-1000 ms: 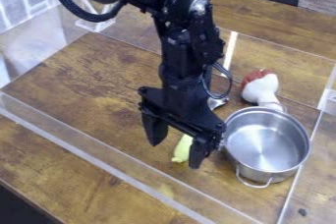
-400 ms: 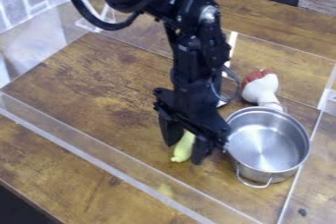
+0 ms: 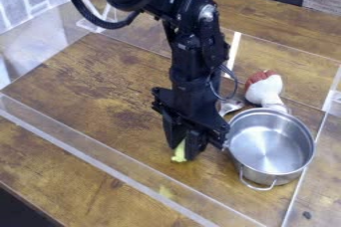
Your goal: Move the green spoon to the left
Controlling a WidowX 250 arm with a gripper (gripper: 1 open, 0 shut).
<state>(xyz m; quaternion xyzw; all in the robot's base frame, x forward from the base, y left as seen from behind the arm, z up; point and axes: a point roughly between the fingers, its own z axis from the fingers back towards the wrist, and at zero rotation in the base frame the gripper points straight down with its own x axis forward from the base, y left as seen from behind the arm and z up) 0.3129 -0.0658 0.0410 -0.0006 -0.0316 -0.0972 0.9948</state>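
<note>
The robot hand point(image 3: 181, 147) looks to be grabbing the green spoon point(image 3: 178, 155); I can't tell if it's pinched, and next it should lift gently.

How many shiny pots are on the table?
1. The steel pot is beside the robot's hand, just below the red-and-white toy in the picture. The arm could hide something small behind it.

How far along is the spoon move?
Looks done so far: the tool is down at the green spoon, jaws around its handle. In hand: apparently the grasp; whether it's firm can't be told, since the arm hides much of the spoon. Left: the move left, as the spoon lies just beside the steel pot.
</note>
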